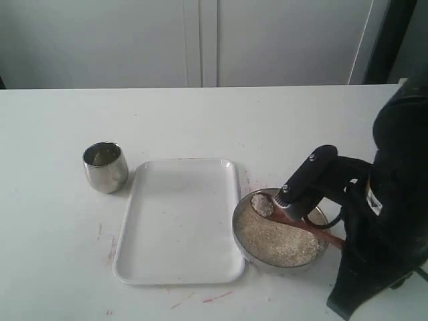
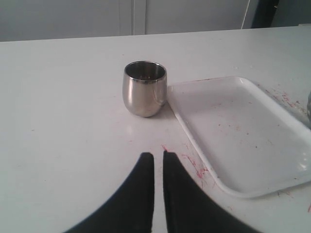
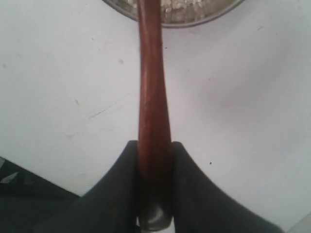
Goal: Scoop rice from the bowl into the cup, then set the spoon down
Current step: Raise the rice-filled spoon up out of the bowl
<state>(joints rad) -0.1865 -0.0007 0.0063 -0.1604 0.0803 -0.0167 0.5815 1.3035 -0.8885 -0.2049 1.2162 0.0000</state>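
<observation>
Black fingers of the right end effector are clenched on the spoon, one on each side of its slim reddish-brown handle, close to the handle's end. From that grip the handle runs straight out over the white worktop and crosses the steel rim of the bowl, where a little rice shows.

In the exterior view the spoon's oval head sits at the far left of the bowl with a small heap of grains on it. Whether the head is lifted clear of the rice below cannot be told. A pale granular layer fills most of the bowl. A black link of the right arm reaches over the bowl's far side.

The bowl stands hard against the right long edge of a white rectangular tray, toward its near corner; whether they touch is unclear. Faint red marks dot the worktop around the tray.

The cup stands upright just beside the tray's far left corner, well apart from the bowl.

In the left wrist view the left end effector points toward the cup from some way off. Its fingers are drawn together to a thin slit and grasp nothing. The tray lies beside the cup.
</observation>
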